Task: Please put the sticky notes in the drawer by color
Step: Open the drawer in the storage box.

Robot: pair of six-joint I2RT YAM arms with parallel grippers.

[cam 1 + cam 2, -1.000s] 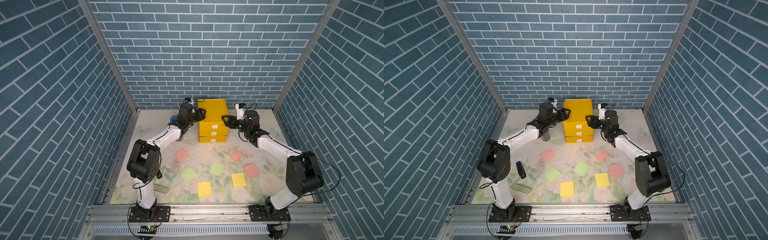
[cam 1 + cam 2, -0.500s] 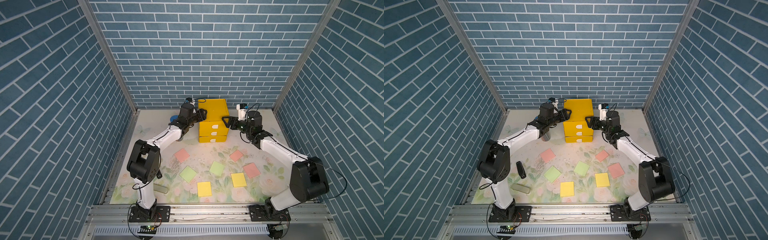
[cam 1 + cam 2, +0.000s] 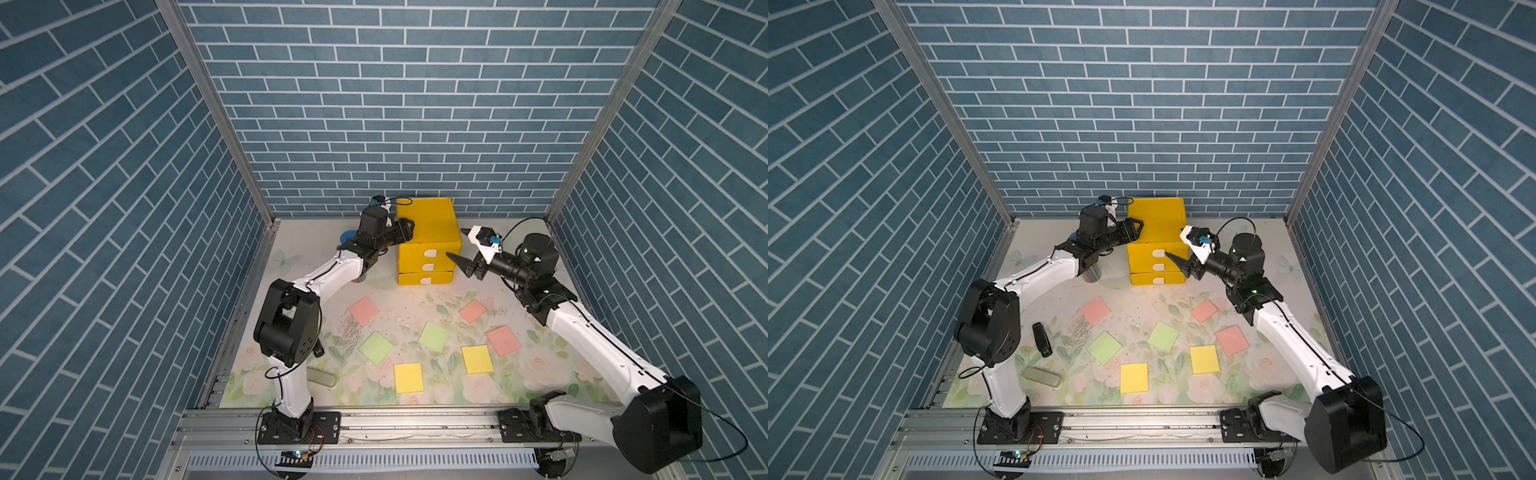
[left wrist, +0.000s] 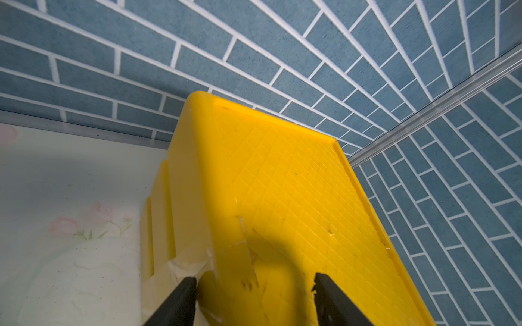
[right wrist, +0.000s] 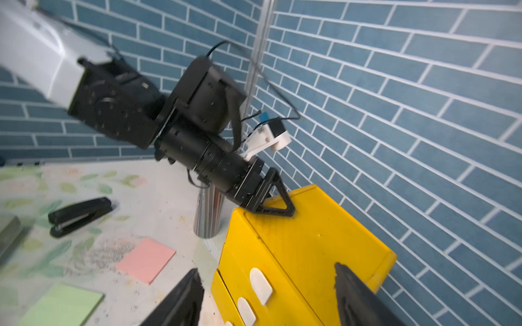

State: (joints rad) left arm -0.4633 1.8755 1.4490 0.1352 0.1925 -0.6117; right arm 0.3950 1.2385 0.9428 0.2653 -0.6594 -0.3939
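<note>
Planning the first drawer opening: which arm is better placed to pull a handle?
Probably the right arm: its open jaws face the drawer handles; left arm's jaws straddle the top edge.

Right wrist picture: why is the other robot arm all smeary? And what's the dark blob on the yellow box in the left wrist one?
Right wrist view: the left arm is blurred, edges soft. Left wrist view: a rounded shadow lying on top of the drawer.

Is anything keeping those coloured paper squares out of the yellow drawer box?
Yes: all three drawers of the bright yellow plastic cabinet look shut, so their closed fronts bar the way. The thin paper squares lie flat in front of it.
</note>
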